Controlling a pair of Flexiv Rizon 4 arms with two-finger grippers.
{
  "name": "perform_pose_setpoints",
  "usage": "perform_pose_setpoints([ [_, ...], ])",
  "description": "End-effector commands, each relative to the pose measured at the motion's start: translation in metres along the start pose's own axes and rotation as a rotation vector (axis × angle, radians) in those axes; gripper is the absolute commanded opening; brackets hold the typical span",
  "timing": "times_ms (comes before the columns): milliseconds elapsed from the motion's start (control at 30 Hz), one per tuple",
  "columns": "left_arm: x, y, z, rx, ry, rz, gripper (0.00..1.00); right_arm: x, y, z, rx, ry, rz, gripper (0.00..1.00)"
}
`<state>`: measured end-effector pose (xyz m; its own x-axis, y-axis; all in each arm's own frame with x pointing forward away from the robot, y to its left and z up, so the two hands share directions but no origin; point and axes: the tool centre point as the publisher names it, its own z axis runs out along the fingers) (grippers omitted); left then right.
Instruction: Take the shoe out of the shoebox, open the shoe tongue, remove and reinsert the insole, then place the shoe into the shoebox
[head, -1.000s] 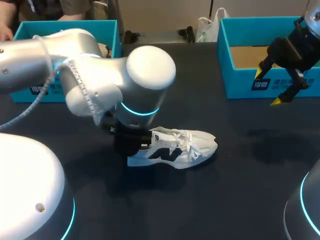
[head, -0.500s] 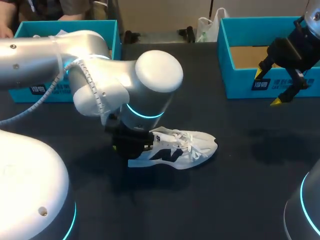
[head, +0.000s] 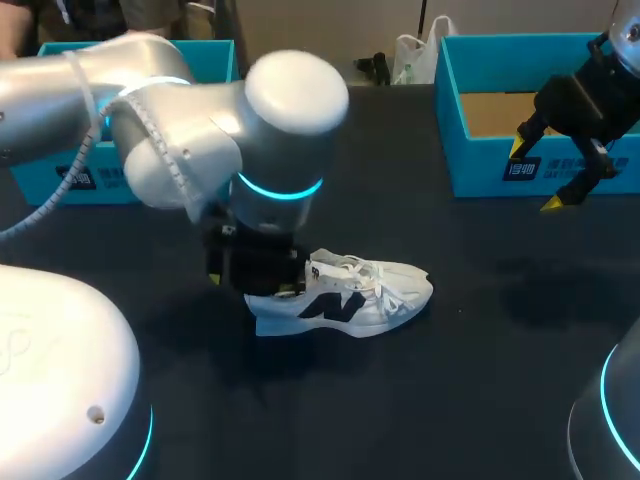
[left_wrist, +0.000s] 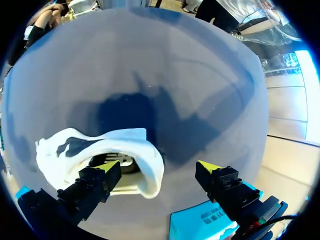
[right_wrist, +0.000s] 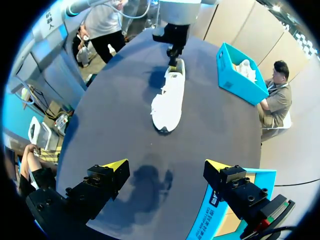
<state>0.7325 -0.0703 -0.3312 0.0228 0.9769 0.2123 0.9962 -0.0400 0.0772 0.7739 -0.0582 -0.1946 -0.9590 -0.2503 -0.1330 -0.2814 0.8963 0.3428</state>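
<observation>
**A:** Dark table (head: 480, 300) from edge to edge. What is on it, starting at the left?

**B:** A left shoebox (head: 50, 180) stands at the far corner. Nearer the middle, the shoe (head: 355, 295) lies out on the table, upright on its sole with the toe pointing right.

**A:** And the left gripper (left_wrist: 159, 172)?

**B:** It is over the heel with its fingers spread. One tip is above the opening, where the insole (left_wrist: 120, 162) shows, and the other is outside the heel wall. It isn't pinching anything.

**A:** How will the shoe handle?

**B:** I'd judge it light, with a soft upper that gives and loose laces that could snag. The heel wall or the sole edge looks the firmest place to hold.

**A:** Further right?

**B:** The right shoebox (head: 480, 170) stands open. The right gripper (head: 533, 175) hangs in front of it, fingers apart and holding nothing.
</observation>
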Motion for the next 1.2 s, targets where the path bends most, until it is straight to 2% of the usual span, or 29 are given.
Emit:
perform_pose_setpoints([
  [33, 0.015, 0.004, -0.023, 0.020, -0.072, -0.020, 1.00, -0.002, 0.000, 0.001, 0.001, 0.003, 0.000, 1.00],
  [267, 0.025, 0.006, -0.045, 0.071, -0.163, -0.124, 1.00, -0.002, 0.000, 0.001, 0.001, 0.003, 0.000, 1.00],
  [567, 0.044, 0.003, -0.055, 0.181, -0.264, -0.245, 1.00, -0.002, 0.000, 0.001, 0.001, 0.003, 0.000, 1.00],
  [800, 0.070, 0.004, -0.051, 0.295, -0.329, -0.335, 1.00, -0.002, 0.000, 0.001, 0.001, 0.003, 0.000, 1.00],
  [1000, 0.092, 0.000, -0.039, 0.388, -0.324, -0.374, 1.00, -0.002, 0.000, 0.001, 0.001, 0.003, 0.000, 1.00],
  [1200, 0.092, 0.000, -0.039, 0.388, -0.324, -0.374, 1.00, -0.002, 0.000, 0.001, 0.001, 0.003, 0.000, 1.00],
])
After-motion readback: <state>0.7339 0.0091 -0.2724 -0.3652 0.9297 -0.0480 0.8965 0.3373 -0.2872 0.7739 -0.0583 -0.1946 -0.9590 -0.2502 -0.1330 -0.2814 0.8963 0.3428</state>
